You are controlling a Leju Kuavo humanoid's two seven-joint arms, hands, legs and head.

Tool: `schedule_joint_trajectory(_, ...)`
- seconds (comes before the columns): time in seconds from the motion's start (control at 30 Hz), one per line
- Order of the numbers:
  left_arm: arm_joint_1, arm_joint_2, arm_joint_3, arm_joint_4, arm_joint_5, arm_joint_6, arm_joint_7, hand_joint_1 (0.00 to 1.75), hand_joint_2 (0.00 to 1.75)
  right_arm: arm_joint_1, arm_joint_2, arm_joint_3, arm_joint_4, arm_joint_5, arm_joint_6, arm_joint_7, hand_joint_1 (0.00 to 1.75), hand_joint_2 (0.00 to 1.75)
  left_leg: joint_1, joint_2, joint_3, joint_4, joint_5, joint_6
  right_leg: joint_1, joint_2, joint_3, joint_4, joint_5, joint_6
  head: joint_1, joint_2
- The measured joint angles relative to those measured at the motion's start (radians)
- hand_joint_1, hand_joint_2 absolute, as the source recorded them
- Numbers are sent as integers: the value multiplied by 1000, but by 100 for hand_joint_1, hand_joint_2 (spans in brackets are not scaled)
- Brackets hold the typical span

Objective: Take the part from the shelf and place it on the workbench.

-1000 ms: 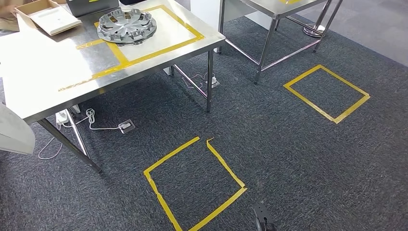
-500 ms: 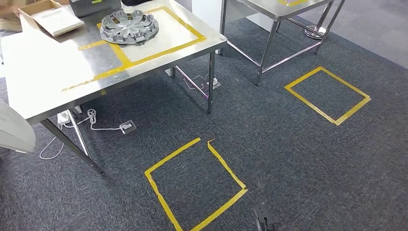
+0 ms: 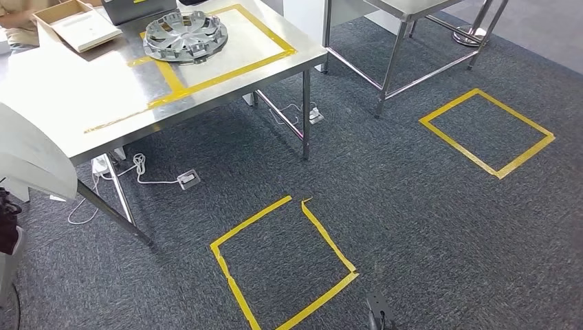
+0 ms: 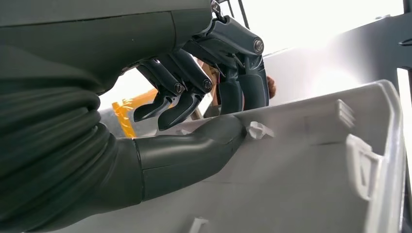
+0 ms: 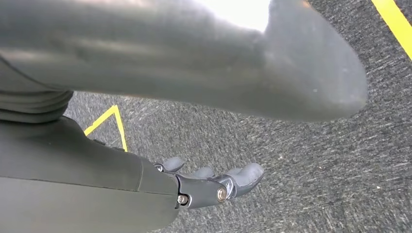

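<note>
The part (image 4: 311,160) is a light grey plastic panel with small white clips sticking up from it. The left hand (image 4: 204,97) holds it: the thick thumb lies flat on the inner face, and the dark fingers (image 4: 243,87) curl over the part's edge on the other side. In the head view the part (image 3: 31,155) shows as a pale curved piece at the far left, sitting in front of the near left corner of the table (image 3: 82,103).

The table is shiny steel with yellow tape lines on top. A grey wheel cover (image 3: 185,36) lies on it inside a taped box, on the far side. An open cardboard box (image 3: 75,26) sits to the left of the wheel cover, at the far left of the table. A second steel table (image 3: 405,10) stands farther to the right.

The floor is dark grey carpet (image 3: 412,227). One yellow tape square (image 3: 283,265) is near, in the middle. Another yellow tape square (image 3: 487,132) is on the right. A white cable (image 3: 148,180) runs along the floor under the table to a small floor socket (image 3: 188,179).

The right hand (image 5: 214,184) hangs over the carpet. Its fingers (image 5: 248,174) are loose and a little bent, and they hold nothing. The thumb (image 5: 311,73) sticks out apart from them.
</note>
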Motion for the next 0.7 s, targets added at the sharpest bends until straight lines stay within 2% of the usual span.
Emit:
schedule_joint_trajectory(0.07,-2,0,0,2,-1,0,-2,175,175,1,0,0,0,2,0,1,0,0,-1,5,-70,134,-55,-2,4,0,3,0,-4,-8,-2,0)
schedule_joint_trajectory(0.1,0,0,0,4,-1,0,-3,175,175,1,0,0,0,2,0,2,0,0,-1,6,-103,192,-70,0,6,-1,6,0,-7,-11,-2,0)
schedule_joint_trajectory(0.13,3,0,0,5,-2,0,-3,175,175,1,0,0,0,3,0,3,0,0,-2,6,-123,219,-68,3,9,-1,10,0,-10,-13,-2,0)
schedule_joint_trajectory(0.17,5,0,0,6,-2,0,-3,175,175,1,0,0,0,3,0,3,0,0,-3,7,-122,206,-44,8,12,-1,15,0,-14,-14,-2,0)
schedule_joint_trajectory(0.2,6,0,0,6,-2,0,-3,175,175,1,0,0,0,3,0,4,0,0,-6,7,-103,155,-4,16,14,-1,22,0,-19,-14,-2,0)
schedule_joint_trajectory(0.27,3,0,0,7,-4,0,-3,175,175,1,4,0,0,2,0,4,0,0,-18,12,-43,20,65,38,18,-1,35,-1,-29,-12,-2,0)
schedule_joint_trajectory(0.3,0,0,0,7,-6,0,-3,175,175,0,6,-1,1,2,-1,5,0,0,-24,15,-19,-29,77,47,18,-1,37,-2,-32,-8,-2,0)
schedule_joint_trajectory(0.37,-2,-1,0,7,-10,0,-3,175,175,-2,10,-4,2,1,-2,8,0,0,-33,17,-3,-60,70,55,16,-4,36,-6,-34,2,-3,0)
schedule_joint_trajectory(0.47,-3,-4,0,5,-14,0,-4,175,175,-4,12,-6,2,0,-3,10,0,0,-25,12,13,-81,67,60,19,-9,36,5,-47,18,-1,0)
schedule_joint_trajectory(0.5,-4,-5,0,4,-15,0,-4,175,175,-5,12,-6,2,0,-3,10,0,0,-21,11,21,-87,66,64,20,-9,18,41,-64,23,0,0)
schedule_joint_trajectory(0.53,-4,-7,0,4,-15,0,-5,175,175,-4,12,-6,2,0,-3,10,0,0,-20,11,26,-89,63,68,18,-8,-13,98,-85,26,1,0)
schedule_joint_trajectory(0.6,-1,-10,0,6,-15,0,-5,175,175,-3,11,-7,2,0,-4,10,0,0,-19,10,31,-88,55,74,17,-6,-96,227,-122,32,4,0)
schedule_joint_trajectory(0.63,3,-12,0,7,-15,0,-4,175,175,-3,11,-7,2,0,-4,10,0,0,-19,8,34,-86,51,75,16,-6,-125,262,-121,34,4,0)
schedule_joint_trajectory(0.67,6,-14,0,8,-15,0,-4,175,175,-2,11,-7,2,0,-4,10,0,0,-18,6,38,-84,46,73,16,-6,-137,261,-101,36,5,0)
schedule_joint_trajectory(0.7,8,-14,0,8,-15,0,-4,175,175,-2,11,-7,2,0,-4,10,0,0,-17,5,43,-80,39,70,14,-6,-126,218,-62,37,6,0)
